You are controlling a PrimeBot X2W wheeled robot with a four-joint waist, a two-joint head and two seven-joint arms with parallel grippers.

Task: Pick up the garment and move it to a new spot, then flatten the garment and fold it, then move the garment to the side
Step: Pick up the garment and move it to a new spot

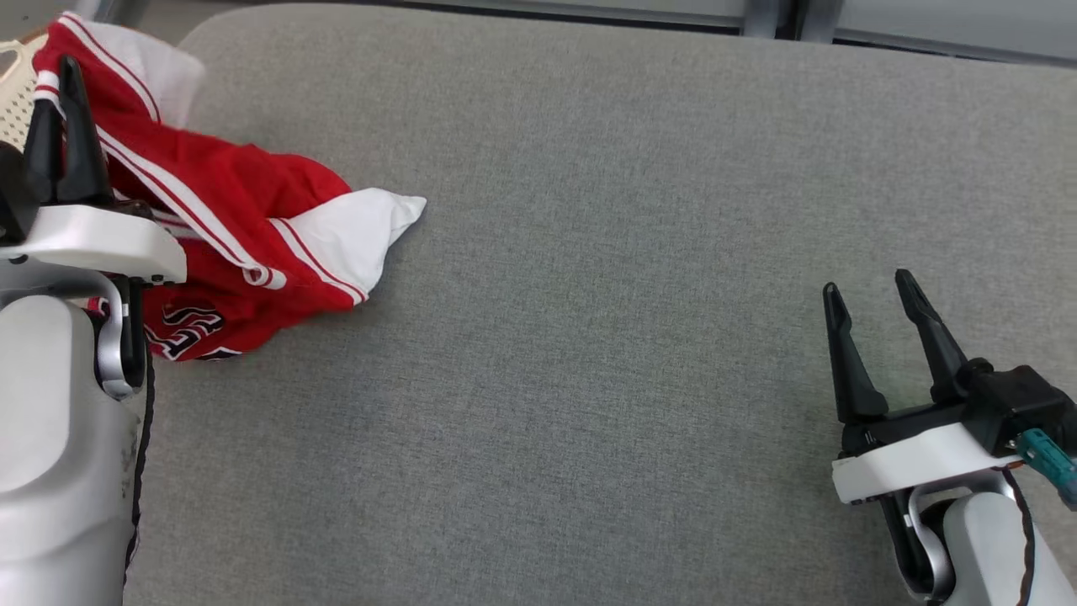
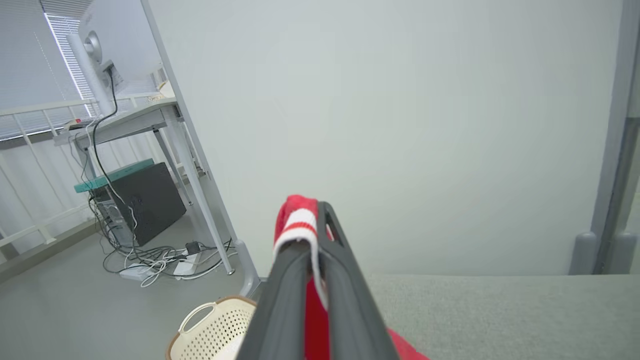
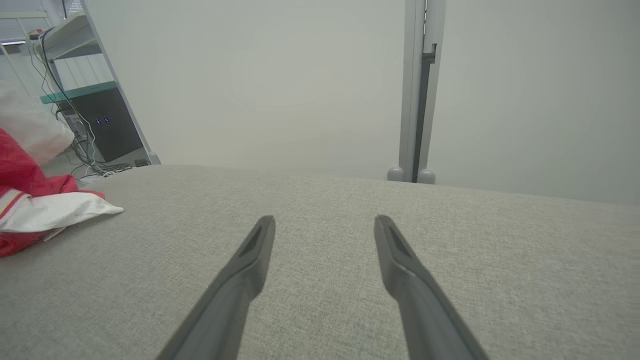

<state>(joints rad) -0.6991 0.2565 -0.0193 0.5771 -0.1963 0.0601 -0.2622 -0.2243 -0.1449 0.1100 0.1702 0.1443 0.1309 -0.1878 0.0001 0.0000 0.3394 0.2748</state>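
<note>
— Listing item one, the garment?
— Red, white-trimmed, heaped at the grey table's far left corner (one striped hem raised), pinched between the closed fingers of the left gripper.
— Item two, the right gripper?
— Jaws spread wide, holding nothing, over the table's near right side.

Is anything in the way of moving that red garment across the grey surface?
Nothing visible. The left gripper is shut on the garment at the far-left edge, the grey surface beside it lies bare, and the open right gripper sits far right.
</note>
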